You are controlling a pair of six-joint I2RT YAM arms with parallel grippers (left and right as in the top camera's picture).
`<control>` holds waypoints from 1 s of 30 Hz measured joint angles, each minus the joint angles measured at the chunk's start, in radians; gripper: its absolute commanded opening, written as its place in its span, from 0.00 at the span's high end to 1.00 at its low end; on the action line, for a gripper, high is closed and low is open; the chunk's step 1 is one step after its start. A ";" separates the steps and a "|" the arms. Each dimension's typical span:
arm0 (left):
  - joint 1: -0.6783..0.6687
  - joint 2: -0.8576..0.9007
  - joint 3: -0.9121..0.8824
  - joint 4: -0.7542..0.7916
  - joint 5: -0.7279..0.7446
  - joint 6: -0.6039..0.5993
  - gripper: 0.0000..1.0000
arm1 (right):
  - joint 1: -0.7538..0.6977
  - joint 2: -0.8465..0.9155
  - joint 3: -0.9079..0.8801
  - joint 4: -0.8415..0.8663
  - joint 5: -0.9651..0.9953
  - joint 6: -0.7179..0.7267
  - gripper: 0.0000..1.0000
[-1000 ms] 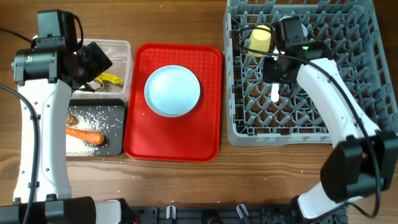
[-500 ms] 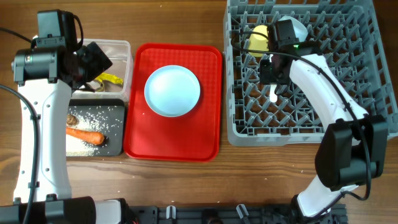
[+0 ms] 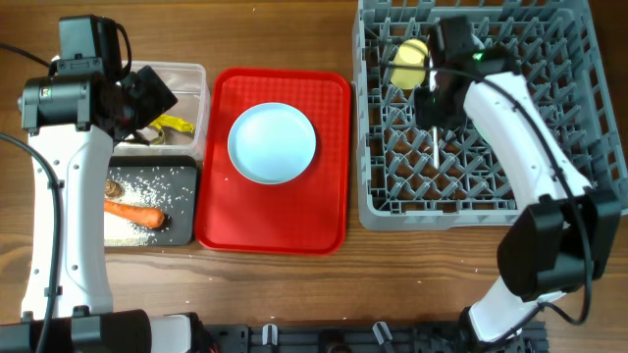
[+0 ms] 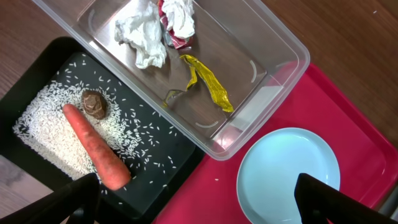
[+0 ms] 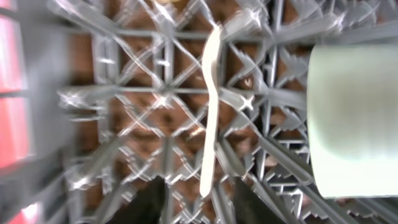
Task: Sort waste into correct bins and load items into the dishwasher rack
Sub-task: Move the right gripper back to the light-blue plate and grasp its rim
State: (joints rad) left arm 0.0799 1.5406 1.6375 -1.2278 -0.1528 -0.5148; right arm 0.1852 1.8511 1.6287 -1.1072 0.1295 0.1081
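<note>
The rack [image 3: 442, 214] fills the right side of the table [image 3: 294, 284] and runs out past the far edge of the overhead view. Its left wall stands just beside the red tray [image 3: 275, 216], with a thin strip of wood between them. The right gripper [image 5: 198, 190] hangs over the rack's far-left part, close to the cup [image 3: 410, 61], which lies on its side near that corner. Its jaws are parted, one finger on each side of the near end of the spoon [image 5: 211, 106]. The spoon lies along the pegs with a gap at either finger. The wrist view is blurred.

The plate [image 3: 272, 143] sits on the far half of the red tray, well inside its rim. The tub [image 3: 194, 74] and the black tray [image 3: 184, 233] stand against each other, just left of the red tray. The left gripper [image 4: 199, 208] hovers above them, jaws spread wide and holding nothing. White paper [image 4: 143, 34] and a yellow wrapper [image 4: 208, 84] lie in the tub. The carrot [image 4: 96, 146], rice [image 4: 43, 124] and a brown lump [image 4: 94, 103] lie in the black tray. Bare wood runs along the near side.

Since half a second ago, the right wrist has turned slightly, and the spoon shows as a longer, thinner line. The left arm has not moved.
</note>
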 measured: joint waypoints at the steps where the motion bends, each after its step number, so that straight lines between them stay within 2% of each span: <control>1: 0.000 0.000 0.000 0.000 0.000 0.000 0.00 | 0.000 -0.006 0.033 -0.010 -0.021 0.001 0.53; 2: 0.000 0.000 0.000 0.000 0.000 0.000 0.00 | 0.000 -0.019 0.079 -0.024 -0.072 0.000 0.46; 3: 0.000 0.000 0.000 0.000 0.000 0.000 0.00 | 0.001 -0.038 0.113 -0.027 -0.130 -0.001 0.25; 6: 0.000 0.000 0.000 0.000 0.000 0.000 0.00 | 0.027 -0.093 0.145 -0.016 -0.293 0.001 0.02; 11: 0.000 0.000 0.000 0.000 0.000 0.000 0.00 | 0.174 -0.095 0.127 0.083 -0.489 0.108 0.00; 12: 0.000 0.000 0.000 0.000 0.000 0.000 0.00 | 0.224 -0.088 0.115 0.128 -0.515 0.158 0.03; 13: 0.000 0.000 0.000 0.000 0.000 0.000 0.00 | 0.269 -0.077 0.098 0.178 -0.530 0.190 0.12; 16: 0.000 0.000 0.000 0.001 0.000 0.000 0.00 | 0.340 -0.044 0.077 0.233 -0.504 0.256 0.50; 19: 0.000 0.000 0.000 0.000 0.000 0.000 0.00 | 0.400 0.007 0.077 0.238 -0.393 0.364 0.65; 23: 0.000 0.000 0.000 0.000 0.000 0.000 0.00 | 0.460 0.114 0.075 0.267 -0.225 0.505 0.65; 25: 0.000 0.000 0.000 0.000 0.000 0.000 0.00 | 0.472 0.179 0.075 0.295 -0.190 0.532 0.66; 28: 0.000 0.000 0.000 0.000 0.000 0.000 0.00 | 0.475 0.275 0.075 0.313 -0.164 0.565 0.75; 30: 0.000 0.000 0.000 0.000 0.000 0.000 0.00 | 0.475 0.326 0.074 0.318 -0.147 0.580 0.75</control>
State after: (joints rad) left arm 0.0799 1.5406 1.6375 -1.2278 -0.1532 -0.5148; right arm 0.6605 2.1773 1.7027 -0.7895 -0.0174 0.6880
